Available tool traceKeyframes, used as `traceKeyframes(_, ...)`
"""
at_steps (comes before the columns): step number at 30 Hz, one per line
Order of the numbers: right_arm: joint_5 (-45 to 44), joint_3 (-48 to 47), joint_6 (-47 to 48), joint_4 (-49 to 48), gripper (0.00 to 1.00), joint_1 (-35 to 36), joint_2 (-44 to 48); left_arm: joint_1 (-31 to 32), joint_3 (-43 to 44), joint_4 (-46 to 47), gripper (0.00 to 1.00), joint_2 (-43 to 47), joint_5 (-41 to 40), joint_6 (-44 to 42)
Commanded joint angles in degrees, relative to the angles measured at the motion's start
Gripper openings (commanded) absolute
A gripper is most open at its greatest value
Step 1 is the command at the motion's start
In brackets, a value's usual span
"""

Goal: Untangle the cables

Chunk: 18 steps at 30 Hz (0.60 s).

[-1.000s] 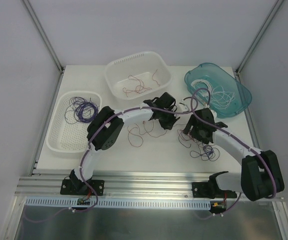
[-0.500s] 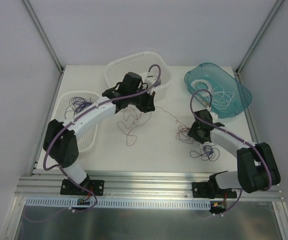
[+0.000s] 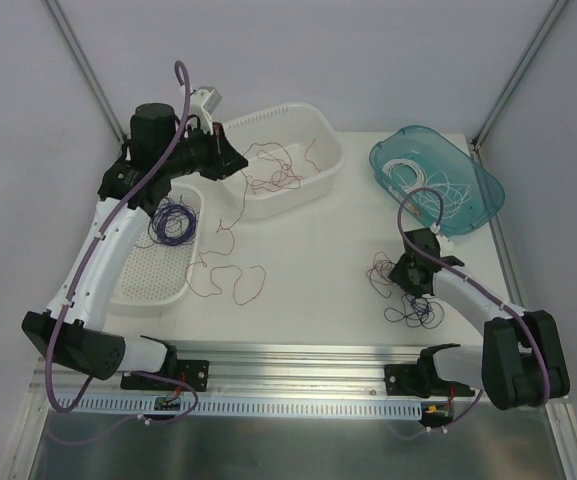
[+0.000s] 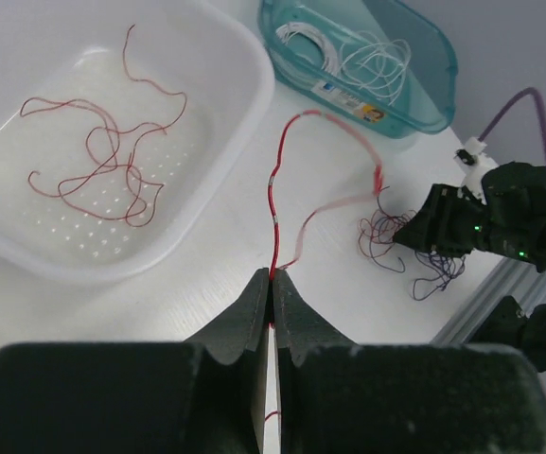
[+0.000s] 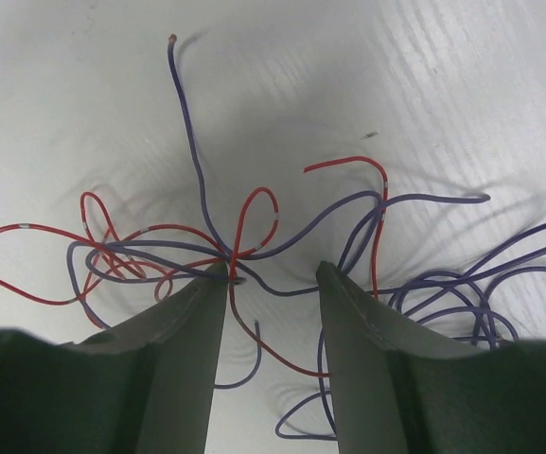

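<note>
My left gripper [image 3: 224,160] is raised beside the left end of the white basket [image 3: 320,170]. It is shut on a red cable [image 4: 273,194] that hangs down and trails in loops on the table [image 3: 236,288]. My right gripper [image 3: 402,272] is open and low over a tangle of purple and red cables [image 3: 404,300]. In the right wrist view its open fingers [image 5: 271,274] straddle crossed red and purple strands [image 5: 244,241], and the left fingertip [image 5: 214,279] touches the crossing. The tangle also shows in the left wrist view [image 4: 394,241].
The white basket [image 4: 244,104] holds several loose red cables [image 3: 273,178]. A teal bin [image 3: 488,185] at the back right holds white cables [image 3: 438,190]. A flat white tray [image 3: 138,285] on the left holds purple cables [image 3: 170,220]. A metal rail runs along the near edge.
My left arm swung from the table's middle up and to the far left, drawing the red cable away from the tangle. My right gripper stayed over the tangle, shifting slightly nearer.
</note>
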State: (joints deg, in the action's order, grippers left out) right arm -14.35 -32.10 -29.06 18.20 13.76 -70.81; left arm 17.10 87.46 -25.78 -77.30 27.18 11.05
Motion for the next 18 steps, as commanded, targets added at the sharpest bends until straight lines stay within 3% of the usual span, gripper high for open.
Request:
traceKeyframes(1,-1.1,0.5,0.5,4.7,0.48,-0.7,2.0,0.2,4.4,-2.9,0.0,2.2,7.0,2.3)
traceKeyframes(6,-0.6,-1.6,2.9,5.9,0.53,-0.7,4.0,0.3,1.1,-2.7,0.0,2.9,6.9,4.0)
traceKeyframes(10,0.5,-4.4,6.8,7.1,0.69,-0.6,5.3,2.1,-4.8,-1.6,0.0,4.1,4.6,5.7)
traceKeyframes(18,4.4,-11.0,16.9,9.1,0.87,-0.1,9.2,8.6,-22.1,3.0,0.0,7.3,-9.8,10.3)
